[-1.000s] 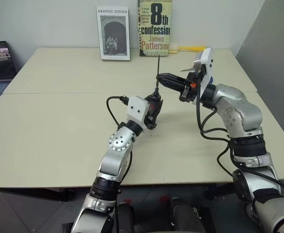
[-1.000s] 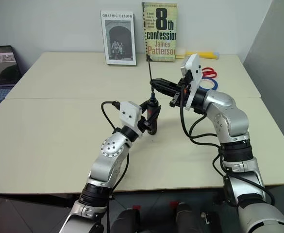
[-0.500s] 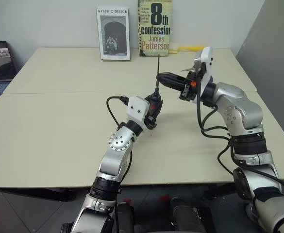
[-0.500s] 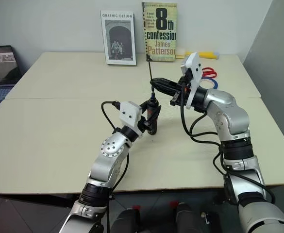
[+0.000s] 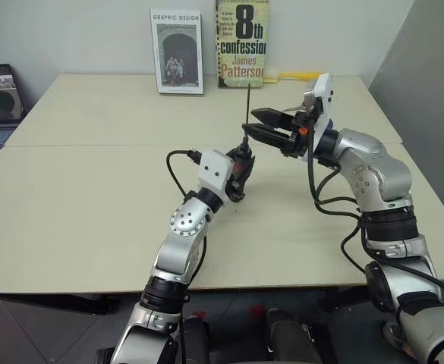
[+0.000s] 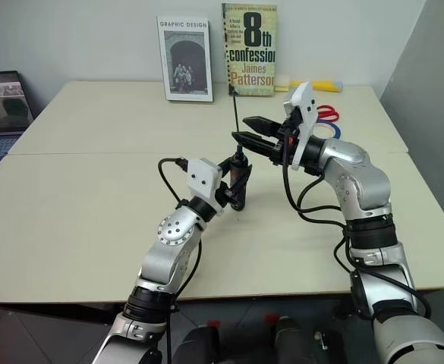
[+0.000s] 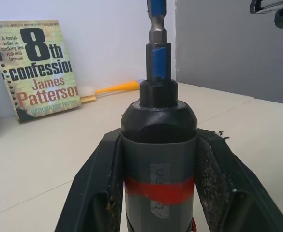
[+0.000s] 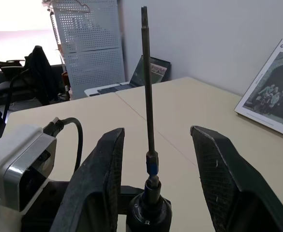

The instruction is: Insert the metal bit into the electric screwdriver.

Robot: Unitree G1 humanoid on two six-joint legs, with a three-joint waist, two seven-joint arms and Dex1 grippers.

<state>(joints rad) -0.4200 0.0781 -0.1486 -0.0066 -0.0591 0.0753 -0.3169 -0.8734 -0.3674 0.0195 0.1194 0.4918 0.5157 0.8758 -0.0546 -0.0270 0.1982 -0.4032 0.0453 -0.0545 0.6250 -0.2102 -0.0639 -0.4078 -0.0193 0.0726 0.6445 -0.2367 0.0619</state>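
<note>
The right gripper [image 5: 258, 124] has spread its fingers off the metal bit [image 5: 247, 106], now apart on either side. At frame centre the bit stands upright in the electric screwdriver [image 5: 240, 168], which the left gripper [image 7: 156, 159] clamps unchanged

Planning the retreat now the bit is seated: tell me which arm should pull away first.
Right. Its tool stands open, fingers either side of the metal bit; the left tool clamps the electric screwdriver upright and should likely hold.
</note>
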